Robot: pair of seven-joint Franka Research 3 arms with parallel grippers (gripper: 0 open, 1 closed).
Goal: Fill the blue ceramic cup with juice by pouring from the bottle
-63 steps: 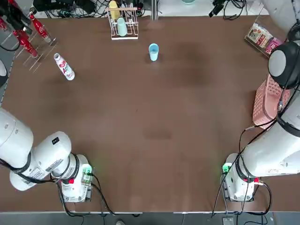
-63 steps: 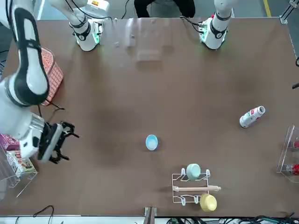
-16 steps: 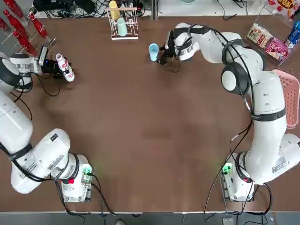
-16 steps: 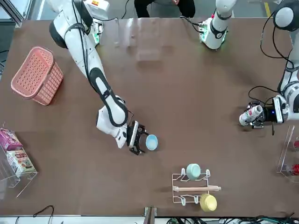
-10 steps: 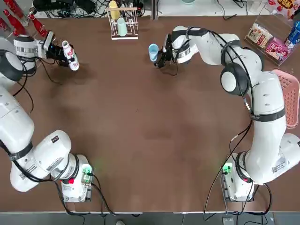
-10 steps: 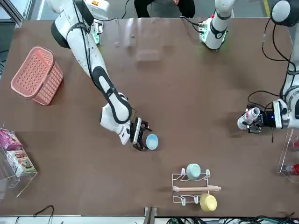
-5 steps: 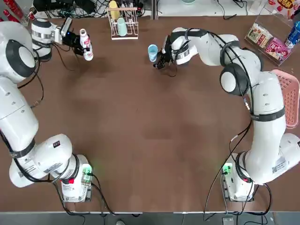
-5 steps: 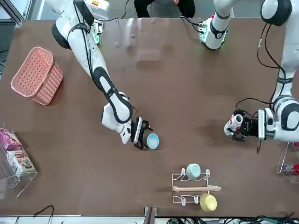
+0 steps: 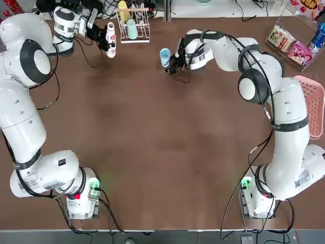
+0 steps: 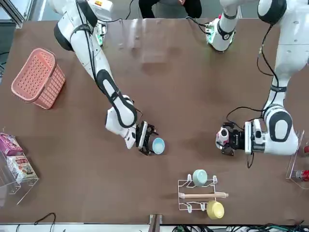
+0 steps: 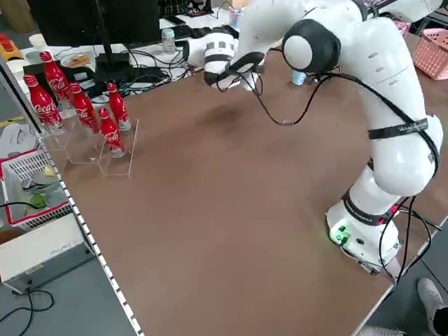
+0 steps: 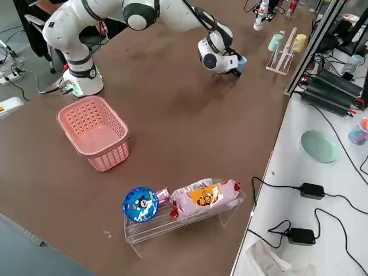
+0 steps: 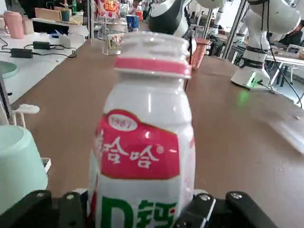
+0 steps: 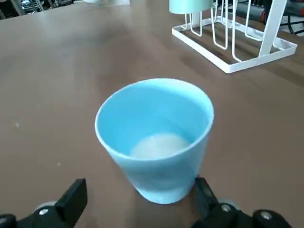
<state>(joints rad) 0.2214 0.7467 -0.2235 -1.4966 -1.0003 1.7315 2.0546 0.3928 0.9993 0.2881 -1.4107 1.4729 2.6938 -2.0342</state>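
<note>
Cup (image 9: pixel 165 56) in pale blue stands upright on the brown table (image 9: pixel 162 152), toward the far edge and just right of the white wire rack (image 9: pixel 133 28) in the overhead view. The right gripper (image 9: pixel 172 62) sits low beside the cup, its fingers spread wide, one to either side of the cup's base, with a gap showing only on the left side in the right wrist view; the cup (image 14: pixel 154 137) is not clamped. A pale patch lies on the cup's floor.

Left of the rack, the left gripper (image 9: pixel 101 35) is closed on the bottle (image 9: pixel 109 38), a small white one with a red-and-pink label, held upright above the table. The left wrist view shows the bottle (image 13: pixel 145 142) gripped low on its body, its pale top uppermost, with a mint-green cup (image 13: pixel 19 166) on the rack close beside it. The rack also holds a yellow cup (image 9: pixel 123 9), and it stands between the bottle and the blue cup.

Beyond the rack, cables crowd the table's far edge. Red bottles (image 11: pixel 84 105) fill a clear stand at the far left corner. A pink basket (image 10: pixel 41 77) lies near the right edge, with a clear tray of snack packets (image 12: pixel 201 198) at the far right corner. From the rack toward the arm bases, the whole middle and near half of the table is bare brown surface. A dark-clothed person (image 10: pixel 166 6) is partly visible past the near edge.
</note>
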